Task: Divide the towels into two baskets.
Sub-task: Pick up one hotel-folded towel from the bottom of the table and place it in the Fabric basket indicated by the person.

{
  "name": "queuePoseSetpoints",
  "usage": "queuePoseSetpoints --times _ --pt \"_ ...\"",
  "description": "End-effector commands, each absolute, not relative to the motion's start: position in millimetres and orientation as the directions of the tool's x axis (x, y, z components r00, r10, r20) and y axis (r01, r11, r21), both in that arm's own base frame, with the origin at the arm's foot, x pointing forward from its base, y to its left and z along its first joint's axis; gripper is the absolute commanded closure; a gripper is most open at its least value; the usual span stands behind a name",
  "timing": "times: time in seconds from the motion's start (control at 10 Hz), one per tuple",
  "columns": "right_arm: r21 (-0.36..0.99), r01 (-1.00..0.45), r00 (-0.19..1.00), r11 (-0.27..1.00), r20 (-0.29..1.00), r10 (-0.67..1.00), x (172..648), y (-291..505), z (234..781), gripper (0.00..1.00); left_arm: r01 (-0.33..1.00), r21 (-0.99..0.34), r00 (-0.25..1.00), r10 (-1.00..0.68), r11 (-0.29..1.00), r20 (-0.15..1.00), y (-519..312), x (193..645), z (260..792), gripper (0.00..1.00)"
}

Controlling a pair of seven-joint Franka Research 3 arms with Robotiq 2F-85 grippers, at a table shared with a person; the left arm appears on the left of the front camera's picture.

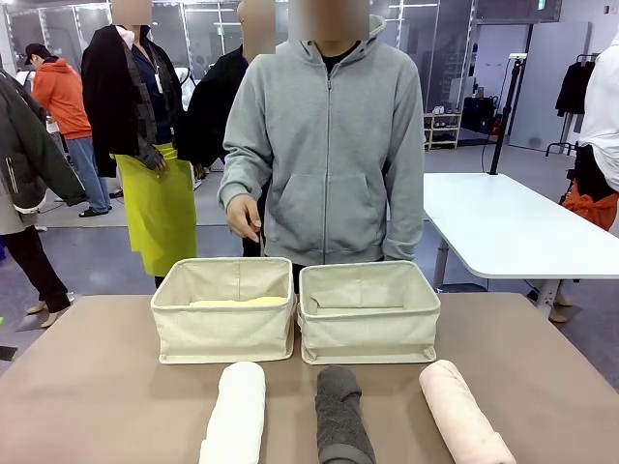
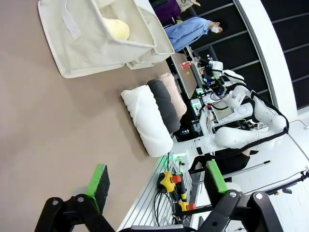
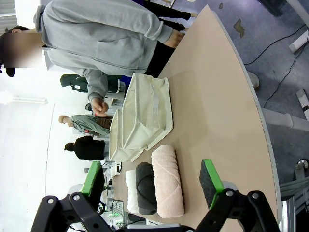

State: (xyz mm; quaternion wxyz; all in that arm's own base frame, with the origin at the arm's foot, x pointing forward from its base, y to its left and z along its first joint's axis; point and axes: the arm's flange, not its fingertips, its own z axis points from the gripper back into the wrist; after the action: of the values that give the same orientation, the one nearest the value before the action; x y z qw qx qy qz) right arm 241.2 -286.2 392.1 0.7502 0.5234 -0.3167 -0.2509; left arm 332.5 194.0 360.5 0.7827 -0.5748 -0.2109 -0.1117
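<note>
Inside the left basket (image 1: 224, 333) lies the yellow towel (image 1: 240, 302). Before that basket, on my side, lies the white towel (image 1: 235, 411); farther to its right lie the grey towel (image 1: 340, 416) and then the pink towel (image 1: 462, 411), all on the table (image 1: 97, 387). The right basket (image 1: 368, 333) stands just beside its right wall. Beyond its far rim a person's hand (image 1: 244, 217) hangs. My left gripper (image 2: 155, 169) and right gripper (image 3: 152, 166) both gape wide, empty.
</note>
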Motion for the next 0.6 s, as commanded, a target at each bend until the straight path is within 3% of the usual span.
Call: queuePoseSetpoints --times 0.0,0.5 --pt "0.948 0.038 0.667 0.317 0.212 -0.714 239.7 -285.0 394.5 0.0 0.423 -0.851 0.883 0.069 0.313 0.464 196.7 333.3 363.6 0.0" --pt "0.948 0.038 0.667 0.317 0.212 -0.714 239.7 -285.0 394.5 0.0 0.417 -0.853 0.886 0.068 0.314 0.459 194.0 332.5 360.5 0.0"
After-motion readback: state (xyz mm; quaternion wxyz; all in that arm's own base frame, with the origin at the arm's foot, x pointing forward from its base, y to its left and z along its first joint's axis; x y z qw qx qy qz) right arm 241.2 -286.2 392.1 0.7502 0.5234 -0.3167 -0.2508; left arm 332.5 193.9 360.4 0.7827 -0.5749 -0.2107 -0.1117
